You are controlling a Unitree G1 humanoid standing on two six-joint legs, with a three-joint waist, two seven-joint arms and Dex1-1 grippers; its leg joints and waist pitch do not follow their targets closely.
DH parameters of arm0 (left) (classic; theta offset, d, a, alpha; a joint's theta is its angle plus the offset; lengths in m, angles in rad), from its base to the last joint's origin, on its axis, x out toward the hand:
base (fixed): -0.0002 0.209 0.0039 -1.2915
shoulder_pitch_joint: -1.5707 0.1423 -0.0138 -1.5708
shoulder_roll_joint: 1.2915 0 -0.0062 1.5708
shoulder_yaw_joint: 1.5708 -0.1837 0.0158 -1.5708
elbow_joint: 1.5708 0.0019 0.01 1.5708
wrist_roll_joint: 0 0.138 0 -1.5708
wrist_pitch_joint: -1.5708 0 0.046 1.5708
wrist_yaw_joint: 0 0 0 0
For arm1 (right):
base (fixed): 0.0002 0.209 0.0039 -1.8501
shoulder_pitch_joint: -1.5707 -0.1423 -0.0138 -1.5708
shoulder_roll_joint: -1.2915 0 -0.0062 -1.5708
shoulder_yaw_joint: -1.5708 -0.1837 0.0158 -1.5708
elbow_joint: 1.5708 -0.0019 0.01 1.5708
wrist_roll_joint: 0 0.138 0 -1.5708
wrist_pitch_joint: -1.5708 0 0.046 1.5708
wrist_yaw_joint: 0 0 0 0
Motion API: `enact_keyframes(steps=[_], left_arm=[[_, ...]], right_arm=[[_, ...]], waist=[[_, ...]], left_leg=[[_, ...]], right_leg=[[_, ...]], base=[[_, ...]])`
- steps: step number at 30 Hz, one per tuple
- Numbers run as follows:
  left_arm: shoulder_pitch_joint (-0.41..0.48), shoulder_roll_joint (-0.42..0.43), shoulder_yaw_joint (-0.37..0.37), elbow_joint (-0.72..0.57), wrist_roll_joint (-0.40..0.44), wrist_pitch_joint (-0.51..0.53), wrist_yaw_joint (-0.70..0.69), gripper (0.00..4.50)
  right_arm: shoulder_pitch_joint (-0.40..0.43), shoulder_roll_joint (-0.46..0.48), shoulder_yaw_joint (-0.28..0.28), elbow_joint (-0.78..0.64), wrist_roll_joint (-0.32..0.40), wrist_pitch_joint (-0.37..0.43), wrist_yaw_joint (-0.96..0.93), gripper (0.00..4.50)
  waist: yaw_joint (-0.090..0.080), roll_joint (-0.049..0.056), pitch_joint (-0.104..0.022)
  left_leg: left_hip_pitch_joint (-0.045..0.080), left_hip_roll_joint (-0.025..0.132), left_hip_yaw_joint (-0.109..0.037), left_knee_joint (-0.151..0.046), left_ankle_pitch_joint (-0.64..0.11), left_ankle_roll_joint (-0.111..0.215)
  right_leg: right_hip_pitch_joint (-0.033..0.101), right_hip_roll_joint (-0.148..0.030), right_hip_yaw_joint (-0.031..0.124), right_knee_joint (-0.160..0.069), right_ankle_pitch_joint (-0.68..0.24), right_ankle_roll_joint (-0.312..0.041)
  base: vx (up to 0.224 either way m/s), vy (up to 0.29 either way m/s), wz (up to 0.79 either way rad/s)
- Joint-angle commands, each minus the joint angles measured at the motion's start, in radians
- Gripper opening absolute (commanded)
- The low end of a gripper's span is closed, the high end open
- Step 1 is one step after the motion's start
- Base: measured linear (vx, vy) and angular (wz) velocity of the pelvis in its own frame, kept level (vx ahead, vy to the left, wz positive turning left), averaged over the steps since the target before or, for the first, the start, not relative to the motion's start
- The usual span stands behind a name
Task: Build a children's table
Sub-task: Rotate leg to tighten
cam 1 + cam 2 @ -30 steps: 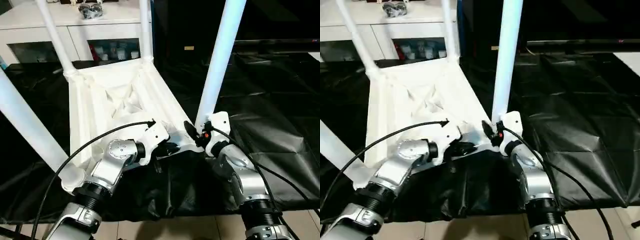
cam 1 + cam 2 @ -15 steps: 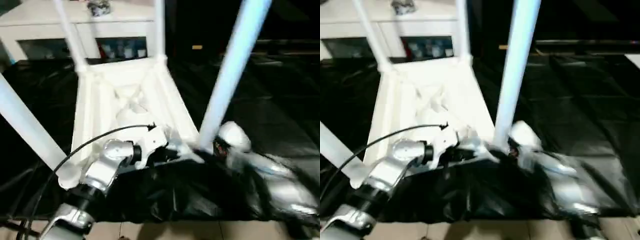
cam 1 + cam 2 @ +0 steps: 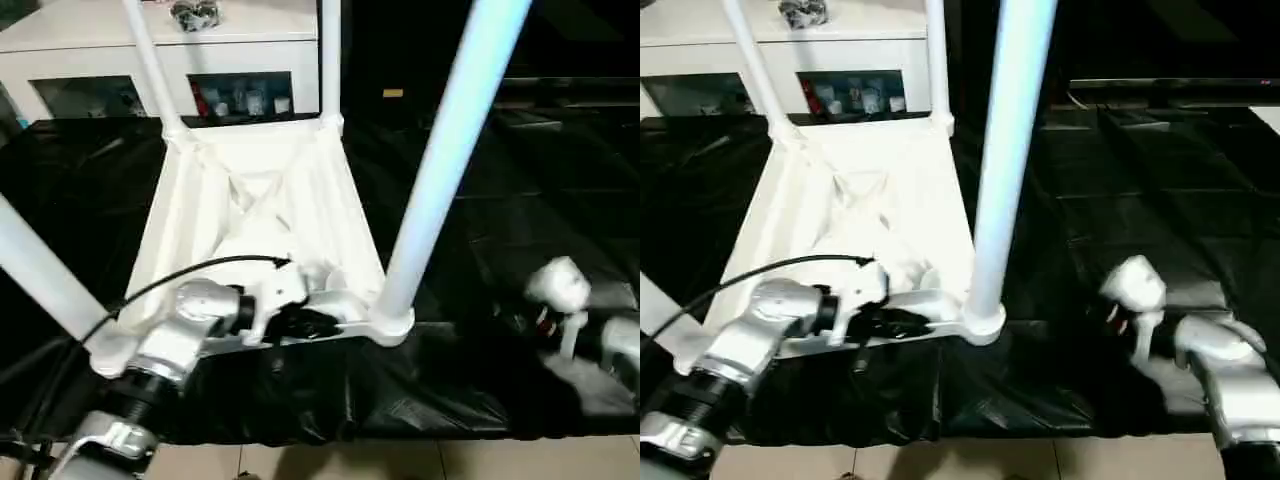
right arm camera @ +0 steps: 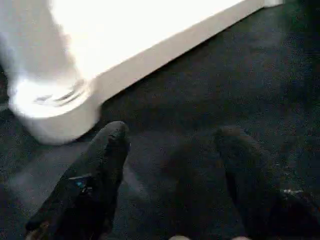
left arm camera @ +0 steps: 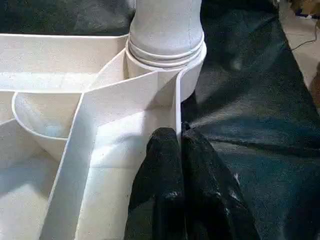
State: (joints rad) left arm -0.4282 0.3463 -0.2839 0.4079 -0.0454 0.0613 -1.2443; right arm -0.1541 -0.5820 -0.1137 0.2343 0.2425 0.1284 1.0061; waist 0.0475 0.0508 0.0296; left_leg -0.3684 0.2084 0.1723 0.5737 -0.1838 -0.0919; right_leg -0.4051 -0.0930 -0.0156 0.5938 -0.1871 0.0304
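A: Which step is shown?

B: The tabletop (image 3: 250, 215) lies upside down on the black sheet (image 3: 520, 180), ribbed underside up. Four legs stand in its corner sockets: near right leg (image 3: 440, 160), near left leg (image 3: 45, 275), far left leg (image 3: 148, 65), far right leg (image 3: 331, 60). Assembly appears nearly complete.

A: And the grippers?

B: The left gripper (image 5: 179, 137) is clenched, its fingertips against the near rim beside the near right socket; whether a rib is pinched cannot be told. The right gripper (image 4: 167, 135) is released, grasping nothing, over the sheet apart from the table.

A: Next move?

B: Probably checking each leg's seating, then turning the table upright with both grippers.

A: Count?

B: One tabletop, four legs, two grippers; one white cabinet (image 3: 120, 40) behind.
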Motion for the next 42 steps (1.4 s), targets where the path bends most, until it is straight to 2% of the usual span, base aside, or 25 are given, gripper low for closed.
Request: enact_keyframes(steps=[1, 4, 5, 9, 13, 14, 16, 17, 18, 22, 23, 26, 27, 32, 42], left_arm=[[0.001, 0.001, -0.002, -0.039, -0.030, -0.032, -0.028, 0.00], [0.001, 0.004, -0.003, -0.028, -0.022, -0.045, -0.025, 0.00], [0.001, 0.005, -0.005, -0.026, -0.021, -0.045, -0.025, 0.00], [-0.006, 0.004, -0.015, -0.010, -0.006, -0.055, -0.006, 0.00], [-0.009, 0.002, -0.020, -0.005, -0.003, -0.044, -0.010, 0.00], [-0.013, 0.002, -0.025, 0.001, 0.004, -0.045, -0.007, 0.00], [-0.015, 0.002, -0.029, 0.005, 0.007, -0.045, -0.006, 0.00], [-0.018, 0.002, -0.032, 0.008, 0.010, -0.043, -0.007, 0.00], [-0.023, -0.004, -0.037, 0.015, 0.010, -0.042, -0.006, 0.00], [-0.032, -0.012, -0.041, 0.022, 0.011, -0.042, -0.006, 0.00], [-0.032, -0.012, -0.041, 0.022, 0.011, -0.042, -0.006, 0.00], [-0.036, -0.015, -0.043, 0.026, 0.013, -0.041, -0.005, 0.00], [-0.037, -0.014, -0.044, 0.026, 0.012, -0.041, -0.005, 0.00], [-0.038, -0.011, -0.045, 0.029, 0.010, -0.042, -0.002, 0.00], [-0.038, -0.010, -0.047, 0.032, 0.012, -0.046, 0.001, 0.00]], right_arm=[[0.002, 0.017, 0.014, -0.053, 0.022, 0.015, 0.005, 3.09], [0.014, 0.030, 0.056, -0.099, 0.037, 0.025, 0.042, 3.09], [0.014, 0.030, 0.066, -0.104, 0.038, 0.033, 0.050, 3.31], [0.008, 0.015, 0.132, -0.114, 0.034, 0.076, 0.107, 3.64], [0.007, 0.001, 0.152, -0.135, 0.045, 0.104, 0.155, 3.96], [0.003, -0.004, 0.163, -0.147, 0.052, 0.114, 0.167, 4.08], [-0.004, -0.001, 0.171, -0.148, 0.047, 0.109, 0.163, 4.27], [-0.013, 0.007, 0.180, -0.146, 0.042, 0.107, 0.156, 4.32], [-0.036, 0.034, 0.214, -0.122, -0.013, 0.042, 0.122, 4.40], [-0.076, 0.076, 0.251, -0.085, -0.036, 0.036, 0.112, 4.40], [-0.077, 0.077, 0.252, -0.085, -0.036, 0.036, 0.112, 4.40], [-0.111, 0.102, 0.264, -0.057, -0.027, 0.050, 0.118, 4.40], [-0.117, 0.105, 0.267, -0.049, -0.030, 0.049, 0.117, 4.13], [-0.137, 0.100, 0.281, -0.012, -0.042, 0.031, 0.125, 3.79], [-0.168, 0.104, 0.280, 0.048, -0.025, 0.022, 0.143, 2.85]], waist=[[0.003, -0.014, -0.054], [0.010, -0.014, -0.054], [0.011, -0.014, -0.053], [0.013, -0.013, -0.053], [0.015, -0.013, -0.054], [0.013, -0.026, -0.054], [0.014, -0.019, -0.054], [0.014, -0.020, -0.054], [0.013, -0.018, -0.054], [0.010, -0.016, -0.053], [0.012, -0.016, -0.054], [0.013, -0.018, -0.055], [0.013, -0.018, -0.056], [0.015, -0.025, -0.056], [0.013, -0.025, -0.055]], left_leg=[[0.003, 0.007, 0.013, -0.051, -0.170, 0.119], [0.004, 0.007, 0.013, -0.051, -0.164, 0.119], [0.003, 0.008, 0.013, -0.052, -0.169, 0.119], [0.003, 0.008, 0.012, -0.053, -0.181, 0.106], [0.003, 0.008, 0.012, -0.053, -0.183, 0.099], [0.002, 0.008, 0.014, -0.052, -0.178, 0.104], [0.002, 0.008, 0.012, -0.051, -0.169, 0.106], [0.002, 0.007, 0.013, -0.051, -0.168, 0.106], [0.001, 0.008, 0.012, -0.051, -0.165, 0.100], [0.004, 0.007, 0.011, -0.054, -0.188, 0.082], [0.007, 0.008, 0.012, -0.053, -0.191, 0.083], [0.004, 0.007, 0.011, -0.052, -0.170, 0.089], [0.003, 0.006, 0.012, -0.050, -0.160, 0.092], [0.003, 0.005, 0.013, -0.049, -0.156, 0.098], [0.002, 0.006, 0.013, -0.047, -0.168, 0.097]], right_leg=[[0.052, -0.015, 0.005, -0.060, -0.080, -0.282], [0.053, -0.015, 0.005, -0.057, -0.069, -0.275], [0.053, -0.015, 0.005, -0.057, -0.072, -0.273], [0.053, -0.016, 0.006, -0.057, -0.087, -0.271], [0.054, -0.017, 0.007, -0.057, -0.087, -0.267], [0.054, -0.015, 0.007, -0.057, -0.079, -0.267], [0.053, -0.018, 0.007, -0.056, -0.086, -0.267], [0.052, -0.018, 0.008, -0.056, -0.088, -0.266], [0.049, -0.020, 0.007, -0.056, -0.097, -0.265], [0.050, -0.019, 0.009, -0.058, -0.129, -0.254], [0.047, -0.018, 0.009, -0.058, -0.117, -0.259], [0.050, -0.017, 0.008, -0.053, -0.081, -0.267], [0.052, -0.017, 0.008, -0.050, -0.061, -0.271], [0.052, -0.018, 0.008, -0.051, -0.075, -0.269], [0.051, -0.018, 0.008, -0.051, -0.101, -0.268]], base=[[0.000, 0.000, 0.00], [0.000, 0.000, 0.00], [0.000, 0.000, 0.00], [0.000, 0.000, 0.00], [0.000, 0.000, 0.00], [0.000, 0.000, 0.00], [0.000, 0.000, 0.00], [0.000, 0.000, 0.00], [0.000, 0.000, 0.00], [0.000, 0.000, 0.00], [0.000, 0.000, 0.00], [0.000, 0.000, 0.00], [0.000, 0.000, 0.00], [0.000, 0.000, 0.00], [0.000, 0.000, 0.00]])
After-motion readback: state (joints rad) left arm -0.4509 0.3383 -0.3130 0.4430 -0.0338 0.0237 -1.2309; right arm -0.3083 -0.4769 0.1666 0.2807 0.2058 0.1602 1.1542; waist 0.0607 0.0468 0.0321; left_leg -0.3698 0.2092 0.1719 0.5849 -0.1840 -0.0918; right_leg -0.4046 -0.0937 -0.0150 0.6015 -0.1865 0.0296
